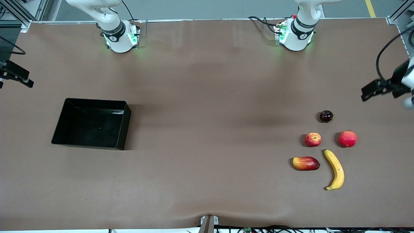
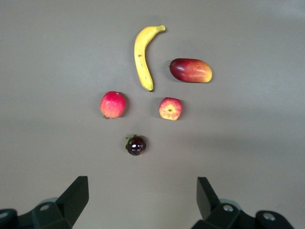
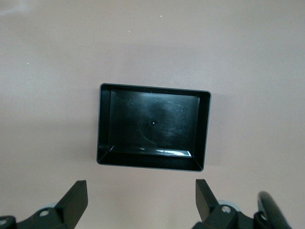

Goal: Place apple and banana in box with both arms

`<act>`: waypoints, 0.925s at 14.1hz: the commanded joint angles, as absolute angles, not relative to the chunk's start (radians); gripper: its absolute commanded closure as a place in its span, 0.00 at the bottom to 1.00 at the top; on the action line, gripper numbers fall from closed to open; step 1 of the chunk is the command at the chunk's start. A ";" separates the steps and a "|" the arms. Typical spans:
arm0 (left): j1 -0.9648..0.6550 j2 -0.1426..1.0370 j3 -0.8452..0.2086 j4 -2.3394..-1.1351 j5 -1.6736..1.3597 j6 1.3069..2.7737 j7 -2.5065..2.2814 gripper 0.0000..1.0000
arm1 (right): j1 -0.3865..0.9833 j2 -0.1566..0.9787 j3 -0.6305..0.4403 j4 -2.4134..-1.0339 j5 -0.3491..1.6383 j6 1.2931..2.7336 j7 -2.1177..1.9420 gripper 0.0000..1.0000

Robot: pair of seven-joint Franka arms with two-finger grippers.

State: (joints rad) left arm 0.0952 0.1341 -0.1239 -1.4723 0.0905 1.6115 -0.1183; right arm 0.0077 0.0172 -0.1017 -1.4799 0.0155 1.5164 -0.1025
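The apple (image 1: 313, 139) lies on the table toward the left arm's end, beside the pink-red round fruit (image 1: 348, 138). The banana (image 1: 335, 169) lies nearer to the front camera than both. In the left wrist view the apple (image 2: 170, 109) and banana (image 2: 143, 57) show ahead of my left gripper (image 2: 141, 198), which is open and empty, up in the air at that table end (image 1: 376, 88). The black box (image 1: 124, 129) stands empty toward the right arm's end. My right gripper (image 3: 141, 200) is open and empty, in the air short of the box (image 3: 202, 129), at the table's edge (image 1: 16, 76).
A red-yellow mango-like fruit (image 1: 306, 163) lies beside the banana. A small dark round fruit (image 1: 326, 116) lies farther from the front camera than the apple. Both show in the left wrist view, the mango (image 2: 190, 70) and the dark fruit (image 2: 136, 145). Brown cloth covers the table.
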 commanded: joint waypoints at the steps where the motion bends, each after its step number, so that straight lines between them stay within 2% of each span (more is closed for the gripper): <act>1: 0.136 0.260 -0.127 -1.459 0.104 1.675 -0.101 0.00 | -0.006 0.043 -0.097 -1.471 0.014 1.508 -0.092 0.00; 3: 0.135 0.322 -0.129 -1.498 0.097 1.770 -0.101 0.00 | -0.008 0.048 -0.097 -1.471 0.014 1.509 -0.092 0.00; 9: 0.118 0.380 -0.143 -1.840 0.095 2.262 -0.147 0.00 | -0.008 0.097 -0.098 -1.471 -0.005 1.511 -0.097 0.00; 11: 0.124 0.438 -0.143 -1.868 0.095 2.348 -0.147 0.00 | -0.020 0.104 -0.098 -1.473 -0.005 1.522 -0.097 0.00; 13: 0.117 0.498 -0.144 -1.864 0.095 2.365 -0.152 0.00 | -0.026 0.147 -0.100 -1.471 -0.008 1.522 -0.097 0.00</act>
State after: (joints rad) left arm 0.1177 0.4603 -0.1401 -1.8640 0.0905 2.3383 -0.1381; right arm -0.0075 0.1093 -0.1078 -1.4836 0.0135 1.5211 -0.1020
